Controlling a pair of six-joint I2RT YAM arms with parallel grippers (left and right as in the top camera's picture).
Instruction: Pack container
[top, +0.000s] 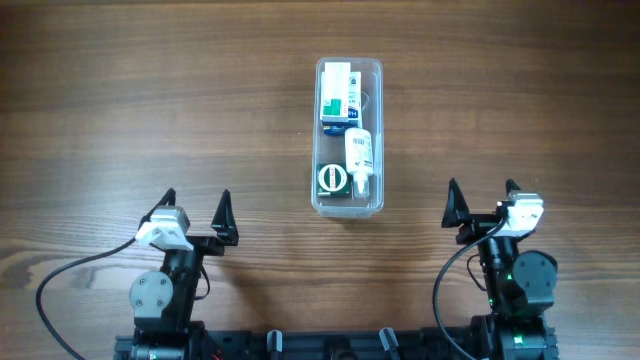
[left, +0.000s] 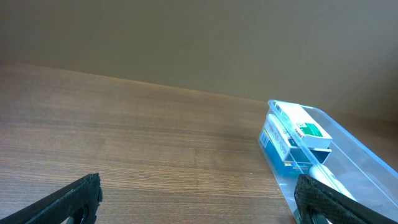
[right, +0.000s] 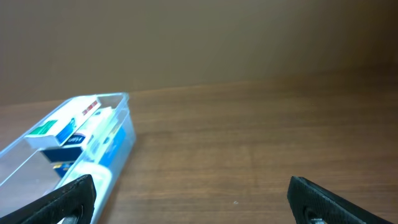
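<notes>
The clear plastic container (top: 378, 140) lies lengthwise at the table's middle. Inside it are a white-and-green box (top: 336, 92), a blue box (top: 337, 124) under it, a white bottle (top: 359, 158) and a dark green box with a round mark (top: 331, 179). My left gripper (top: 197, 208) stands open near the front left, empty. My right gripper (top: 482, 200) stands open near the front right, empty. The left wrist view has the container (left: 367, 158) at its right, past the open left gripper (left: 200, 200). In the right wrist view the container (right: 121, 140) sits left of the open right gripper (right: 193, 198).
Bare wooden tabletop (top: 150, 100) surrounds the container on all sides. A black cable (top: 70, 275) loops at the front left by the left arm's base. A plain wall rises behind the table's far edge in both wrist views.
</notes>
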